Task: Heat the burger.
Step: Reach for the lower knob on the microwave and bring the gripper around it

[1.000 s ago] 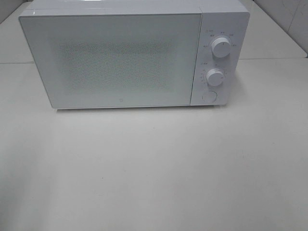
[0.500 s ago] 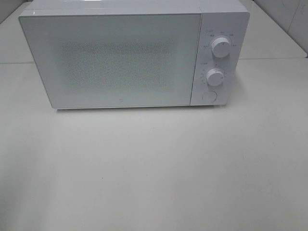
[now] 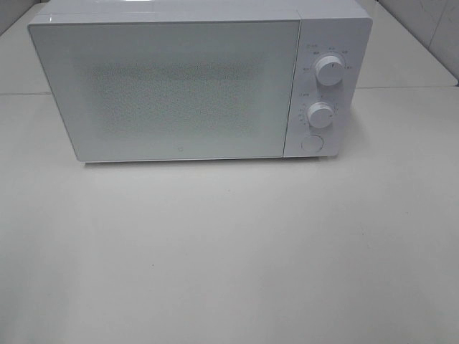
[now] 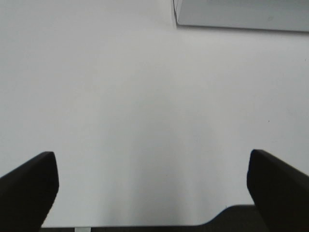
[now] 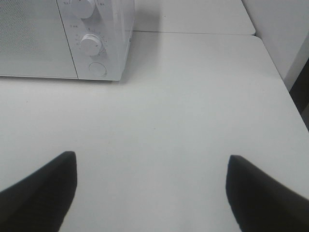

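**Shut white microwave on a pale desk**

A white box-shaped microwave (image 3: 172,79) stands at 12 o'clock on the off-white desk (image 3: 229,251). Its frosted door (image 3: 168,89) is shut, and white round knobs (image 3: 329,70) sit on its 3 o'clock side. Where the burger is cannot be told. The left claw (image 4: 152,159) and right claw (image 5: 152,158) hang spread wide above the desk, pinching nothing.

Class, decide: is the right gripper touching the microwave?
Apart. The right wrist view shows a stretch of bare table between the open right gripper and the microwave.
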`<state>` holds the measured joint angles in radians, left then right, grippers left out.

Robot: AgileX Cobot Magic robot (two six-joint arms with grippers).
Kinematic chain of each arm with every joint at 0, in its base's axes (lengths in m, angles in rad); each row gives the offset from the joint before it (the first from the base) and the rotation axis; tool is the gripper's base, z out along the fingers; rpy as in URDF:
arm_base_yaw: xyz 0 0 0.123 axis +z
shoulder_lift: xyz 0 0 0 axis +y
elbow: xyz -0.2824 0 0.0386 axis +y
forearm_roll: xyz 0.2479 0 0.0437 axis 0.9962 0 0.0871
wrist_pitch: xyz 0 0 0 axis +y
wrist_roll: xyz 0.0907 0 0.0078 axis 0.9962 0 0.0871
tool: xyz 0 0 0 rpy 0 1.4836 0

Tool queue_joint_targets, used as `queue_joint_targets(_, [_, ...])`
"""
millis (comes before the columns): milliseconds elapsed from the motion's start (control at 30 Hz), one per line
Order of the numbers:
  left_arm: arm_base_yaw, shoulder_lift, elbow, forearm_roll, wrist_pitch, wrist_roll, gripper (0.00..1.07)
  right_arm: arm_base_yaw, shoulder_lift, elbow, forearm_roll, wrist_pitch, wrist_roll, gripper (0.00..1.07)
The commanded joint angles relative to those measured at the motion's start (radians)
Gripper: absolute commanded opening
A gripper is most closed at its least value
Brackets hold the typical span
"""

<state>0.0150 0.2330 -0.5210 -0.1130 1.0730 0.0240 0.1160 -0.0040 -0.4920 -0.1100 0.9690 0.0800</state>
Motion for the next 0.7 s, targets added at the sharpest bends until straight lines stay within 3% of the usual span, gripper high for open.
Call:
queue_joint_targets(33, [0.003, -0.131, 0.006, -0.003, -0.006, 0.0, 0.98, -0.009, -0.035, 0.001, -0.002, -0.006, -0.001, 0.76])
queue_joint_targets(267, [0.003, -0.26, 0.006, 0.0, -0.008, 0.0, 0.98, -0.009, -0.035, 0.001, -0.002, -0.006, -0.001, 0.76])
queue_joint_targets(700, [0.003, -0.258, 0.007, 0.0, -0.006, 0.0, 0.98, -0.009, -0.032, 0.001, -0.002, -0.006, -0.001, 0.76])
